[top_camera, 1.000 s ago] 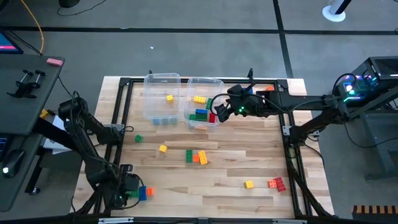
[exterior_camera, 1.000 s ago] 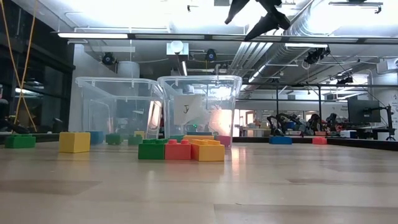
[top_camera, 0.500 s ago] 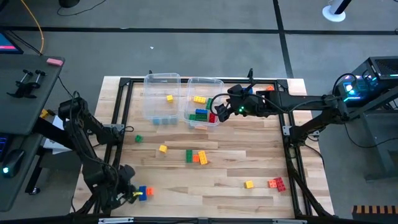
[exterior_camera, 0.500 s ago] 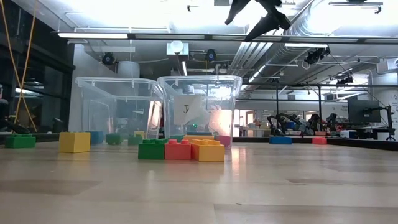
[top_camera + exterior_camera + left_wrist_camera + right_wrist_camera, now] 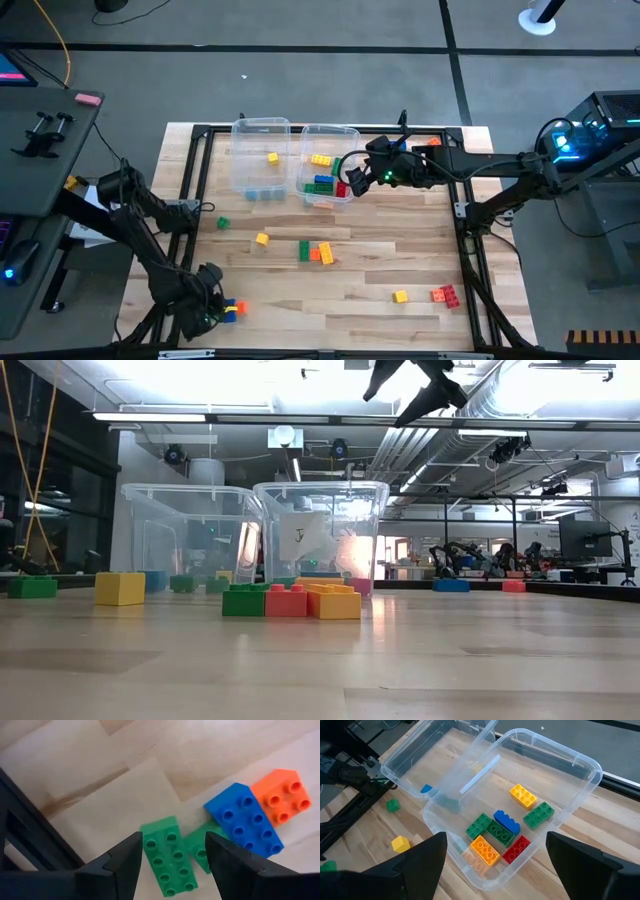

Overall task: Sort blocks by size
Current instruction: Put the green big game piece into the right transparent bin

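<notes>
- Two dark fingers of the left hand (image 5: 170, 865) stand apart, empty, straddling a long green studded plastic brick (image 5: 167, 855) on the wooden surface (image 5: 125, 795).
- Right hand (image 5: 492, 870) gapes wide, empty, above the clear plastic bin (image 5: 580, 785) of long bricks.

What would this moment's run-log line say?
left gripper: open over green block | right gripper: open above right bin | phase: picking
</notes>
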Controlling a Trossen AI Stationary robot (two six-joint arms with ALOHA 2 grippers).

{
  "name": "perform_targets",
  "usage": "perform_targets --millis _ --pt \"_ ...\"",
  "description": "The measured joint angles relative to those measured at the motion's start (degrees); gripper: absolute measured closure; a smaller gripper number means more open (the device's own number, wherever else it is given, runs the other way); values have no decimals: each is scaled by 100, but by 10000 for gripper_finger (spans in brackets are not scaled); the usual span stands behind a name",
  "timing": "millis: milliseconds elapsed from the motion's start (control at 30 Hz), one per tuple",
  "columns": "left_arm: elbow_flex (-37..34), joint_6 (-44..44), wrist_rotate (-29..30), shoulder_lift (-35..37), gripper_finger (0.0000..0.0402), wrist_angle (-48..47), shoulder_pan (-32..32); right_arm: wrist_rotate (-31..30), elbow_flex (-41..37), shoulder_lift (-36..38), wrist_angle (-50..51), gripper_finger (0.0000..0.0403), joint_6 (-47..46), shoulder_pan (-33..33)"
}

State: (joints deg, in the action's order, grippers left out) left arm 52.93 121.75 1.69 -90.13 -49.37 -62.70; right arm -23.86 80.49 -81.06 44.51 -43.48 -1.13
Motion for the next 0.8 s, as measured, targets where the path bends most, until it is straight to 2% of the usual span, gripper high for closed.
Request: perform_targets --millis 133,400,533,667,800 --pt "0 58 -72 -19 200 -10 17 -7 -1 0 9 66 2 0" --pt "4 24 -609 -9 200 83 29 -88 0 0 53 66 4 0" --pt "159 -517 -480 -14 200 363 131 -149 -1 0 74 66 4 0" --pt "352 -1865 -334 -13 205 166 230 -168 -2 2 79 66 6 0" --pt "516 -2888 -378 -2 252 177 208 -181 -2 2 114 66 4 0"
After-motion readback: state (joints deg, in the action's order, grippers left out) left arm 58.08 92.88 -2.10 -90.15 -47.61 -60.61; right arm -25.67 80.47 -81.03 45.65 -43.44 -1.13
